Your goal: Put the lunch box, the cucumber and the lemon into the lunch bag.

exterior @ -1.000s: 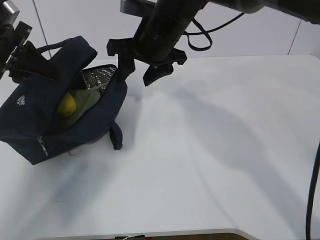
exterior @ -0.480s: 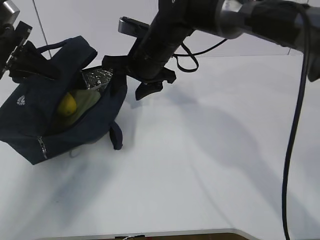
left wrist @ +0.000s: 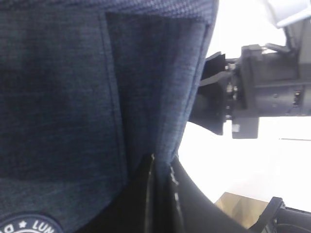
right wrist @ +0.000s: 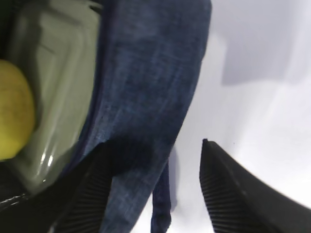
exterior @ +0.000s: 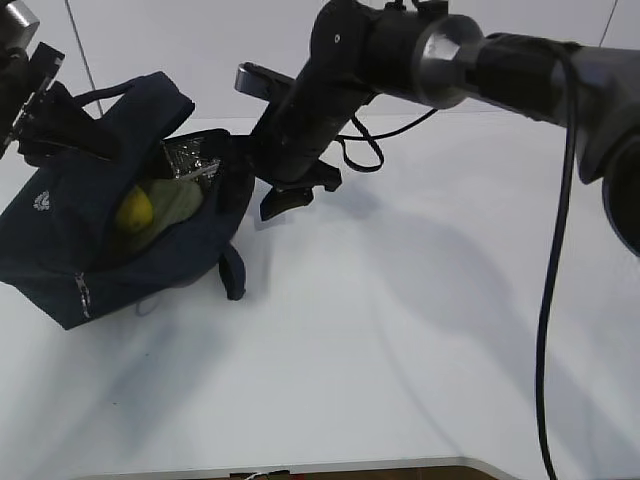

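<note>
**A:** Two items on show inside the large dark navy fabric lunch bag with the silver foil lining: the small oval bright yellow lemon and, under it, the pale sage-green clip-on lid of the small clear glass lunch box. What has changed?

**B:** One entry. The right gripper has come down from above the bag's mouth to the bag's near rim, and its jaws have narrowed a little on the way. They stand apart and empty. From the wrist camera, one finger lies on the inside of the navy wall, the other finger outside over the white table, so the rim sits between them, not yet pinched.

**A:** Meaning for the task?

**B:** Loading looks finished for those two items; the long dark green cucumber cannot be seen in any view, possibly deeper in the bag. I judge this a move to take hold of the rim.

**A:** Left arm?

**B:** Left gripper, at the bag's far upper edge, clenched on the navy fabric, holding the bag tilted open. Right arm reaches across from the right, wrist bent down toward the bag.
</note>
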Robot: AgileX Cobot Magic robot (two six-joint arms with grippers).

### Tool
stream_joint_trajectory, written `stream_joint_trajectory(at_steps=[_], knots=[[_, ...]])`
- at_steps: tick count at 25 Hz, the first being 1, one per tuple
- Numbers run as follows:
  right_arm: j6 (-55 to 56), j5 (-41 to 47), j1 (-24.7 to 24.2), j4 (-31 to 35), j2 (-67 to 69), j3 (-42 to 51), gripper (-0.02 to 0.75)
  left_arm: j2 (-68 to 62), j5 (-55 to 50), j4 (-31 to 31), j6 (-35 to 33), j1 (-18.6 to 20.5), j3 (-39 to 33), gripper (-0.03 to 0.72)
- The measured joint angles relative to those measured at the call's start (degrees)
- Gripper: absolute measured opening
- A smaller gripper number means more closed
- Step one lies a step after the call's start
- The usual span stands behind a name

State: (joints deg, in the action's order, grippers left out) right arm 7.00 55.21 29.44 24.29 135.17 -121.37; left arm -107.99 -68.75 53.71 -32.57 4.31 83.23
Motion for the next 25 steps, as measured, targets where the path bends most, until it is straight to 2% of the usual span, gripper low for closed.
stream_joint_trajectory(at_steps=[6,13,22,25], knots=[[-0.1,-0.8,0.0,2.0,1.0,0.0,0.442,0.0,0.0,0.0,0.0,0.0,0.0,-0.015],[-0.2,-1.2,0.0,3.2,1.2,0.0,0.378,0.0,0.0,0.0,0.0,0.0,0.0,-0.015],[-0.3,-1.2,0.0,3.6,1.6,0.0,0.352,0.0,0.0,0.0,0.0,0.0,0.0,-0.015],[-0.3,-1.2,0.0,3.7,1.6,0.0,0.29,0.0,0.0,0.0,0.0,0.0,0.0,-0.015]])
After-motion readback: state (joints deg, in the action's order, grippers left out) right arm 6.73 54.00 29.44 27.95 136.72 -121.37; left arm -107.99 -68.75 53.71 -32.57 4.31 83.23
